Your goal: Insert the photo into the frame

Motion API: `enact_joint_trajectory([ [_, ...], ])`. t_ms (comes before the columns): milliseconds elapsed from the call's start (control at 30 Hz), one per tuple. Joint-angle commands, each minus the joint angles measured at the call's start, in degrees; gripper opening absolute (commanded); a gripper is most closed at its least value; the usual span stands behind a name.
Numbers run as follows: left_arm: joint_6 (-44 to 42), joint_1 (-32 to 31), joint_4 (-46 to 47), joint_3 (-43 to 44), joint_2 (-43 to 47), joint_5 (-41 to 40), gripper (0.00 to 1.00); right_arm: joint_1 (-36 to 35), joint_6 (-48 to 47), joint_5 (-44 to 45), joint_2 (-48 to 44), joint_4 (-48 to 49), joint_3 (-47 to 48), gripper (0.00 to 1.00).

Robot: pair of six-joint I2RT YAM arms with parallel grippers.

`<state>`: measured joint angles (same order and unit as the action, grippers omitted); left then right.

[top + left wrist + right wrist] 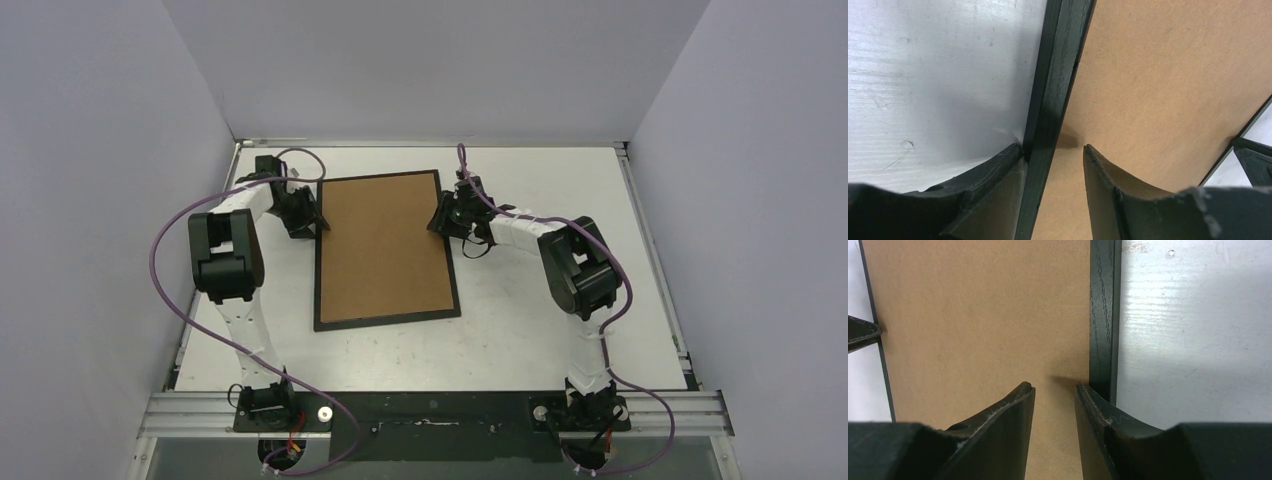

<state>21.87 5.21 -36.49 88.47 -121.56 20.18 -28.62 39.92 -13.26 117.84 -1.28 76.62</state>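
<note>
I saw the frame (pixel 388 320) lying flat on the desk (pixel 520 330), between the two arms. Its long axis ran away from the arm bases and was skewed slightly. The brown backing board (pixel 385 245) filled its opening. The photo showed in none of my views, and I could not tell whether it lay under that board.

The coming move, as I judged it, turned on the frame's two long rails. The left pincer (pixel 303 218) sat at the frame's left rail and the right pincer (pixel 447 215) at its right rail, both toward the frame's far end. Neither arm was the nearer one.

In the left wrist view, the left pincer (pixel 1053 148) stood partly open astride the left rail (pixel 1063 50). One finger touched the rail's outer edge. The other was over the backing board (pixel 1158 90), apart from the rail's inner edge, so the pincer clamped nothing.

In the right wrist view, the right pincer (pixel 1054 387) was also partly open, with a narrower gap. Both fingers were over the backing board (pixel 978 315), and the outer one was just beside the right rail's (pixel 1104 315) inner edge. It held nothing that I could see.
</note>
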Motion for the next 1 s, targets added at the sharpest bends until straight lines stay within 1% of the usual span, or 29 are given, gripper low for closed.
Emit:
enact_joint_trajectory([
  [0, -0.73, -2.18, -0.84, -0.48, -3.19, 3.23, 0.46, -0.55, -0.41, 2.18, -1.13, -4.14, 0.5, 0.38],
  [233, 2.59, -3.58, 2.84, -3.1, -1.85, 11.08, 0.46, -0.47, -1.5, 3.18, -9.05, -6.45, -2.43, 0.45],
  [333, 4.09, -5.68, 4.62, -3.81, -1.47, 13.77, 0.46, -0.33, -2.95, 5.63, -14.22, -8.92, -4.97, 0.48],
  [400, 5.18, -7.96, 5.02, -4.38, -0.86, 13.75, 0.46, 0.02, -3.51, 8.72, -17.71, -11.39, -6.63, 0.52],
  [467, 7.3, -9.2, 7.48, -6.88, 0.73, 13.77, 0.46, 1.46, -2.81, 10.98, -20.35, -14.35, -8.08, 0.56],
  [567, 10.46, -9.94, 12.46, -11.85, 4.08, 11.69, 0.46, 5.34, -1.73, 10.35, -22.01, -15.31, -9.98, 0.62],
  [667, 10.81, -9.83, 12.95, -13.12, 7.0, 7.25, 0.51, 9.47, -1.16, 7.76, -20.73, -17.68, -9.23, 0.64],
  [767, 8.37, -9.63, 12.5, -9.37, 7.71, 2.69, 0.59, 11.67, -1.5, 8.04, -20.82, -20.98, -8.15, 0.68],
  [833, 6.38, -9.44, 11.84, -4.62, 6.49, 0.34, 0.63, 12.76, -1.54, 7.96, -21.72, -22.4, -8.35, 0.7],
  [900, 4.9, -9.43, 12.4, 1.49, 4.18, -0.34, 0.64, 14.22, -0.88, 7.07, -22.65, -23.13, -9.39, 0.7],
  [967, 4.11, -9.5, 14.55, 5.67, 1.3, 0.97, 0.63, 15.71, 0.64, 5.02, -23.62, -22.43, -11.64, 0.7],
])
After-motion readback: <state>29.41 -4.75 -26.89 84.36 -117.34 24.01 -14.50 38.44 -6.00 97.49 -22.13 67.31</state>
